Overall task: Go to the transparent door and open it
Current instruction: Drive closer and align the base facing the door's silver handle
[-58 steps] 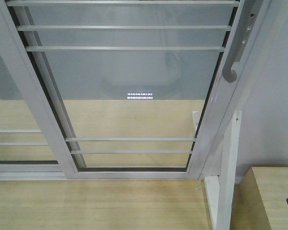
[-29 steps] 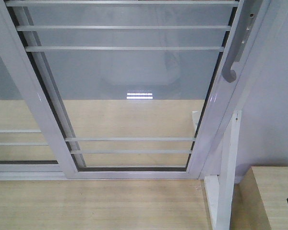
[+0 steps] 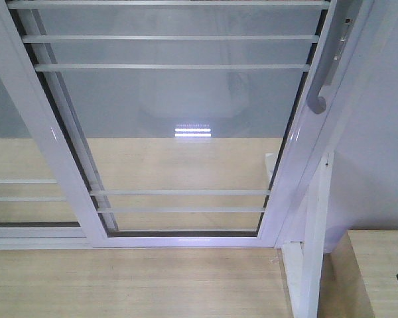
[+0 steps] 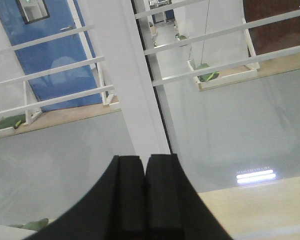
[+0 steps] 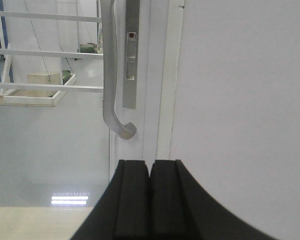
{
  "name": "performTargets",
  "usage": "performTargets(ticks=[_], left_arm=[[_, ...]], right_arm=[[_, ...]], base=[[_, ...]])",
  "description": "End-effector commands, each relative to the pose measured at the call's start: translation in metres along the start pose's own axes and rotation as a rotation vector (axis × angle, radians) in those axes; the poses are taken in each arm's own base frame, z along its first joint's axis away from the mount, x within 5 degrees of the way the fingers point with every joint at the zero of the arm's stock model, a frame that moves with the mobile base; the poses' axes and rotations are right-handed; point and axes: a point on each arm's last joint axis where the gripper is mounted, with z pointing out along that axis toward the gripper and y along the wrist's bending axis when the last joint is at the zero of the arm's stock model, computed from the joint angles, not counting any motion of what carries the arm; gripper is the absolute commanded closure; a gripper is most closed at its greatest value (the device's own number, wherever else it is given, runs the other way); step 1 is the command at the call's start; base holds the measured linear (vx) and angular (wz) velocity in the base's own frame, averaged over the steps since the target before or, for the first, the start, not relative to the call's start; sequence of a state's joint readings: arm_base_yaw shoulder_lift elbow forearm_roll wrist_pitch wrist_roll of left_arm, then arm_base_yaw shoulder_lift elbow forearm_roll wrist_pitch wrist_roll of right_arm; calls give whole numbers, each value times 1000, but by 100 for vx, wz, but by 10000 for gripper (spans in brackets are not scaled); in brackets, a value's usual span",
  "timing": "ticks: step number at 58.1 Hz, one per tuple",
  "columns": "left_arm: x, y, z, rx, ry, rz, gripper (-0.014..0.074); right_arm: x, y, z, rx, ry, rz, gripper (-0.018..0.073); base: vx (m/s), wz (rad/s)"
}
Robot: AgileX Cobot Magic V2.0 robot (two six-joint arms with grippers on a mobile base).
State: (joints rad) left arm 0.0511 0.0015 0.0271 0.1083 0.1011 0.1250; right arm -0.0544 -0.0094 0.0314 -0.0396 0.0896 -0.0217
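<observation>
The transparent door (image 3: pixel 179 126) fills the front view: clear glass in a white frame with thin horizontal white bars. Its curved grey pull handle (image 3: pixel 325 73) sits on the right stile. The handle also shows in the right wrist view (image 5: pixel 110 75), just above and left of my right gripper (image 5: pixel 150 165), which is shut and empty and apart from it. My left gripper (image 4: pixel 144 160) is shut and empty, facing the white stile (image 4: pixel 127 85) between two glass panels. Only the tip of my right gripper shows in the front view.
A handle-less white-framed glass panel (image 3: pixel 13 165) stands at the left. A slanted white post (image 3: pixel 312 245) and a wooden box (image 3: pixel 371 271) stand at the lower right beside a white wall (image 3: pixel 378 152). Light wooden floor (image 3: pixel 132 281) lies in front.
The door frame and handle have shifted very slightly in the front view, and the light reflection on the glass has changed a little. Little else differs.
</observation>
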Motion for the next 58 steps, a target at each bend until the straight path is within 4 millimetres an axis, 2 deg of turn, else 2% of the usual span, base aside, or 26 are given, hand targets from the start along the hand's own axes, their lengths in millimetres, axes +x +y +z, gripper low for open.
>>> performTargets(ticks=[1, 12, 18, 23, 29, 34, 38, 47, 52, 58], left_arm=[[1, -1, 2, 1, -41, 19, 602], [1, -1, 2, 1, -45, 19, 602], [-5, -1, 2, -6, -105, 6, 602], [-15, 1, 0, -20, -224, -68, 602], [-34, 6, -7, -41, -448, -173, 602], [-49, 9, -14, -50, -593, -201, 602], [-61, 12, -17, -33, -630, -257, 602], [-113, 25, -28, -10, -607, -341, 602], [-145, 33, -30, -15, -543, -320, 602], [-183, 42, -26, -30, -470, -265, 602]], right_arm=[[-3, 0, 1, 4, -65, -8, 567], [-4, 0, 1, 4, -73, -24, 567], [-5, 0, 0, 4, -88, -24, 567], [-11, 0, 0, 5, -153, -14, 567], [-27, -1, -3, 8, -231, -16, 567], [-53, -2, -10, 15, -297, -29, 567], [-80, -4, -18, 23, -351, -41, 566], [-146, -9, -33, 39, -362, -68, 564], [-178, -12, -30, 46, -330, -103, 564], [-211, -14, -13, 51, -314, -143, 564]], base=[[0, 0], [0, 0], [0, 0], [0, 0], [0, 0], [0, 0], [0, 0], [0, 0], [0, 0], [0, 0]])
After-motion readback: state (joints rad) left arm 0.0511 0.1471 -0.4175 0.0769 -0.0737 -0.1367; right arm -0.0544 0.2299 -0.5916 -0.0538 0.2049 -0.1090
